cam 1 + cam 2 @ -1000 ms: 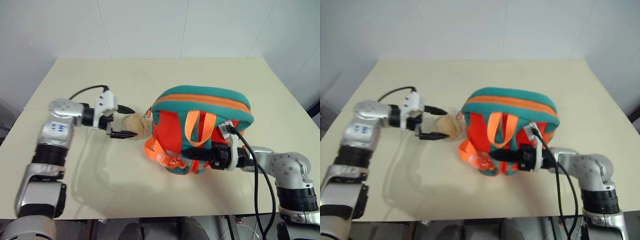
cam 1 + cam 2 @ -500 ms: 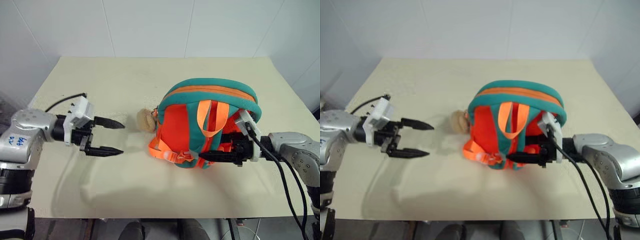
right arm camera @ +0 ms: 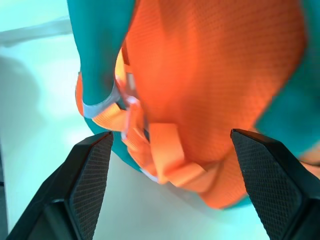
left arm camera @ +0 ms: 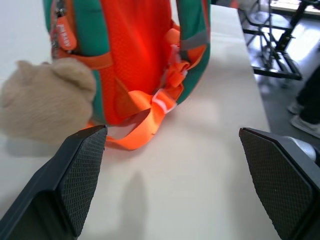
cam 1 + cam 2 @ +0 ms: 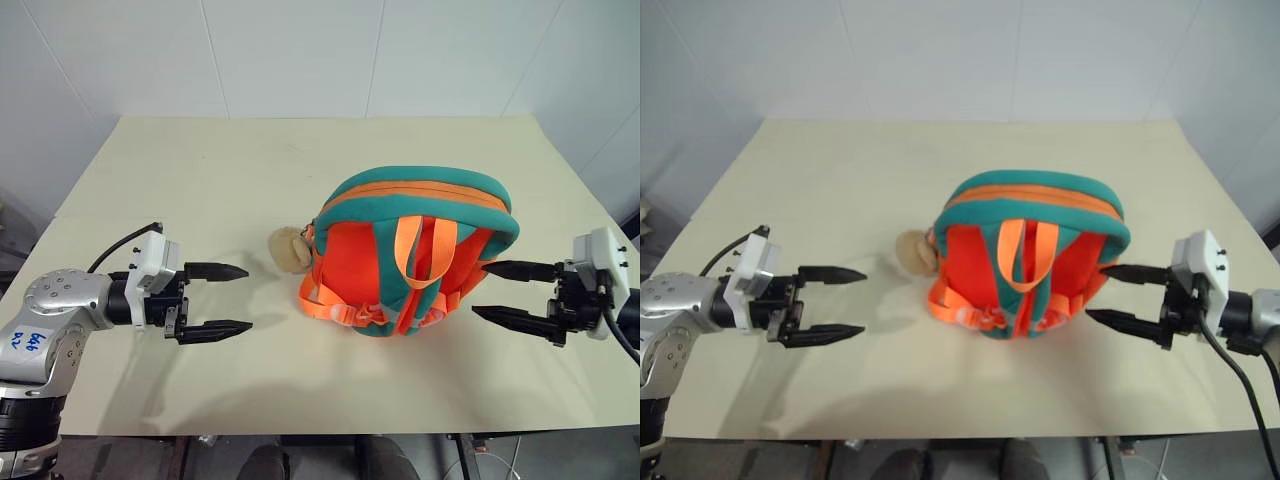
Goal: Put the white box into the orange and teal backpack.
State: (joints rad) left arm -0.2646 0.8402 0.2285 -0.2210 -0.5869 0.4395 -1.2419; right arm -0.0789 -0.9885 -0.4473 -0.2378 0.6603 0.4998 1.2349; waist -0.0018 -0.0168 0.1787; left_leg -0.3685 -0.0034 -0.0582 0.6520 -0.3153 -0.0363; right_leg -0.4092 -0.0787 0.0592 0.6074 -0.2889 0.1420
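the orange and teal backpack [image 5: 412, 255], soft and rounded with a plush bear [image 5: 290, 249], sits between both wide-spread pincers.

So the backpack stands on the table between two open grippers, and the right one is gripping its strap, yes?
Not quite. The right gripper grips nothing: the left eye view shows it open and apart from the orange and teal backpack. The rest holds: the left gripper is open too, above the table.

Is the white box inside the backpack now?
Cannot tell. The orange and teal backpack stands on the table with its zipper closed, so its inside is hidden. No box lies outside it.
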